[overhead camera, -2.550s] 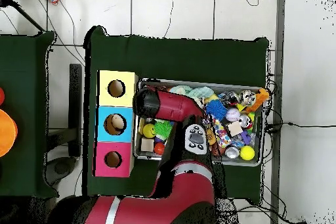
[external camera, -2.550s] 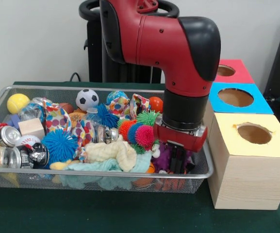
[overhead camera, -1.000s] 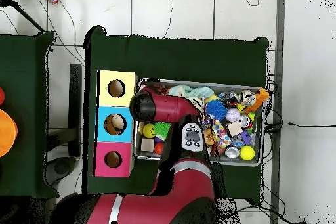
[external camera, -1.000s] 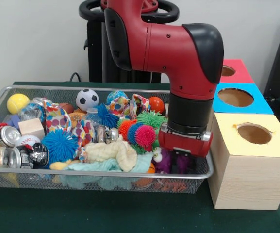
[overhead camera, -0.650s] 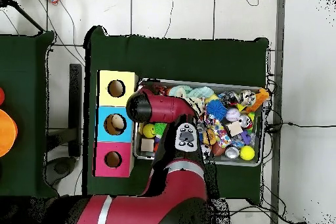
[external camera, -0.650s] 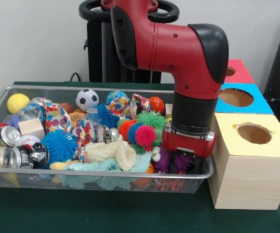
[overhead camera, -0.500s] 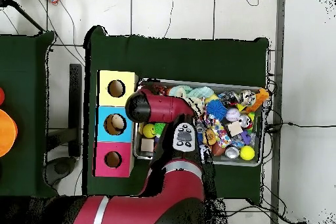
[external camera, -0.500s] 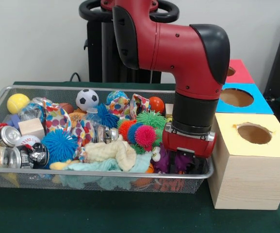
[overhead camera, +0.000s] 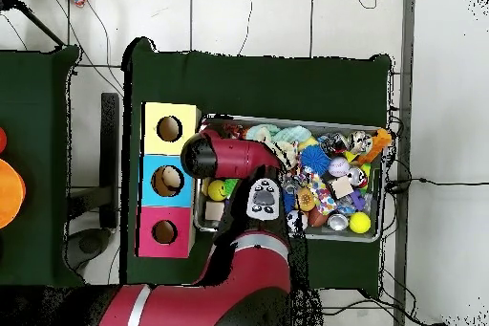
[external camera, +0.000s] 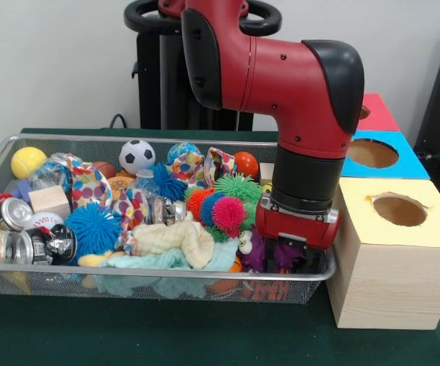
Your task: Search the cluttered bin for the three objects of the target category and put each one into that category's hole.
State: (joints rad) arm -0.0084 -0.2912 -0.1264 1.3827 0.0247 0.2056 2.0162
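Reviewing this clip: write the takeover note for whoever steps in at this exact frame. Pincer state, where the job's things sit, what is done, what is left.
Pincer: low in the mesh bin's corner nearest the yellow box, down among purple spiky toys; open or shut cannot be seen.
Boxes: yellow, blue and red stand in a row beside the bin, one hole each; nothing shows in the holes.
Bin: packed with balls, cans, cloths and spiky toys.
Done: no drop visible.
Left: as far as the views show, all three target objects; check for a grasp once the arm lifts.
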